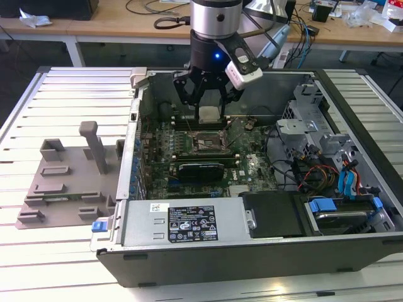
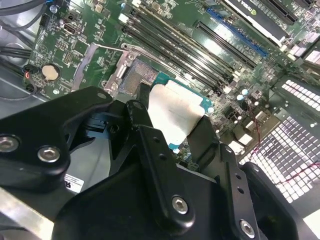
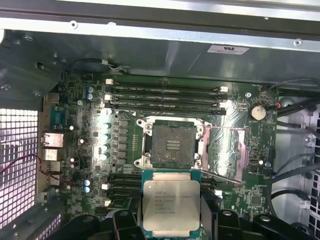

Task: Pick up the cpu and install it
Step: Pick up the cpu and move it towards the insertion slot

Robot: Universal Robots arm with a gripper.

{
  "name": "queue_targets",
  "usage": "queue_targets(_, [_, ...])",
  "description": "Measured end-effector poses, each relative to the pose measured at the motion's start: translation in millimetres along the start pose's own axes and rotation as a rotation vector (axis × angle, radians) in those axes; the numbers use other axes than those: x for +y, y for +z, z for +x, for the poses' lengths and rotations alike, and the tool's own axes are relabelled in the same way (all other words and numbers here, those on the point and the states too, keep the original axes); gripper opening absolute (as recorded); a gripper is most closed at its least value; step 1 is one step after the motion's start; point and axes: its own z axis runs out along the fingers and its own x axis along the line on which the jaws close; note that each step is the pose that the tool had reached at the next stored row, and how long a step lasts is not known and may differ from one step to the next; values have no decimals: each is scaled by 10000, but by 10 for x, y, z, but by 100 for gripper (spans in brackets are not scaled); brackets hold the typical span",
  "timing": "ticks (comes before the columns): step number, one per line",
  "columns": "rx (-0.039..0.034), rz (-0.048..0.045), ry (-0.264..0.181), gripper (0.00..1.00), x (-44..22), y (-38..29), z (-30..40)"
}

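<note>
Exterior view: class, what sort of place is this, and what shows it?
Likely a robotics lab or workshop: an open computer case sits on a slatted metal table, wooden benches with cables stand behind, and a robot pincer holds the cpu over the motherboard.

Stands on the slatted table point(image 1: 69, 88): an open computer case point(image 1: 252, 248), with a moulded tray point(image 1: 63, 182) just beside it toward the exterior view's left. Inside the case: motherboard point(image 1: 252, 165) flat on the floor, drive cage point(image 1: 327, 141) toward the exterior view's right, power supply point(image 1: 189, 223) along the near wall. On the board, in the first wrist view: open socket point(image 3: 172, 145) next to the memory slots point(image 3: 165, 97), raised load plate point(image 3: 227, 150) at its side, coin cell point(image 3: 258, 112) beyond that. Clamped in the gripper point(image 3: 171, 220): the cpu point(image 3: 171, 200), lying level above the board, near the socket, apart from it.
</note>
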Motion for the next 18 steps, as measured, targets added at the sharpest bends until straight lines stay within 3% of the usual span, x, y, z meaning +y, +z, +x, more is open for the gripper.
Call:
queue_targets(4, [-1, -1, -2, 55, 40, 25, -2])
queue_targets(18, [-1, -1, -2, 55, 42, 28, -2])
